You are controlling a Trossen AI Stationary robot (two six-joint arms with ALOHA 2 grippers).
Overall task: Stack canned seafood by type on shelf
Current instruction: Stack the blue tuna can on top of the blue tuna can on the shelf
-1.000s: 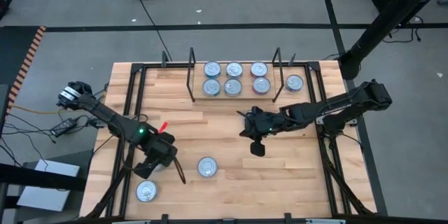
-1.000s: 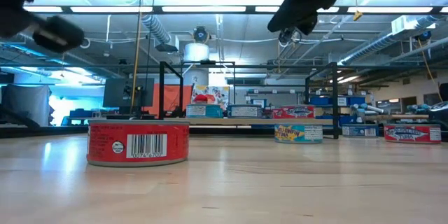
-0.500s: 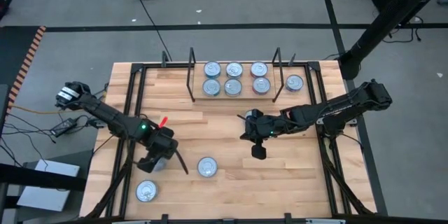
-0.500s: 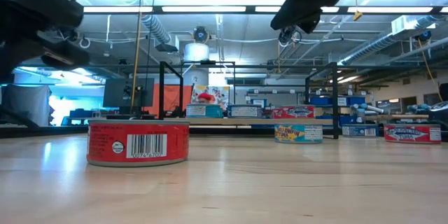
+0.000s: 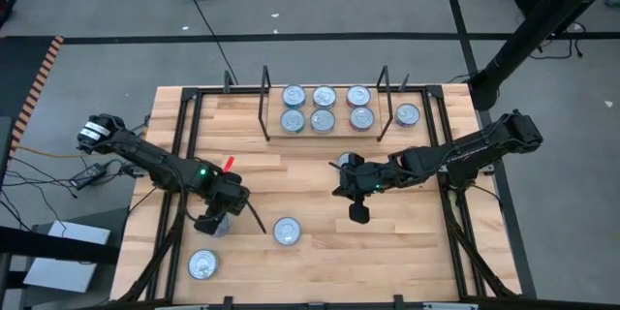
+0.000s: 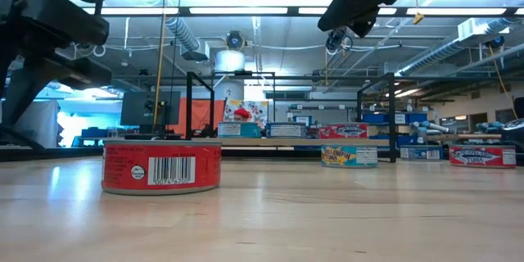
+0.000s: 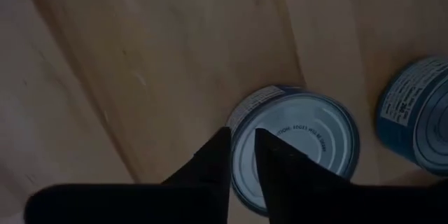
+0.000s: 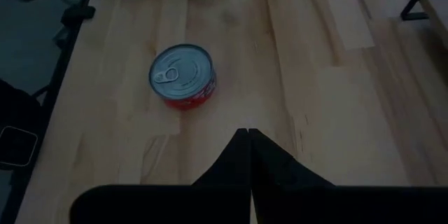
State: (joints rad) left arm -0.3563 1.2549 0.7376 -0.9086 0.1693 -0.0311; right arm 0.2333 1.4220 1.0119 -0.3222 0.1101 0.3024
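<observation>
Hovering over a blue tin point(image 7: 294, 147) near the tabletop's point(image 5: 310, 179) front-left corner, the left hand point(image 7: 241, 155) shows fingers slightly parted, straddling its rim. The right hand point(image 8: 248, 143), pressed together, hangs nearer the shelf point(image 5: 325, 136), well apart from this tin.

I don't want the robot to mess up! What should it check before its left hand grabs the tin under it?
1. Left gripper lined up over the blue-labelled tin: not ok, it's over the edge.
2. Jaws wide enough to fit around that tin: not ok, only a narrow gap.
3. Neighbouring tin apart from it: ok.
4. Right gripper shut and hovering mid-table, out of the way: ok.
5. Which pile on the shelf matches this tin: cannot tell.
</observation>
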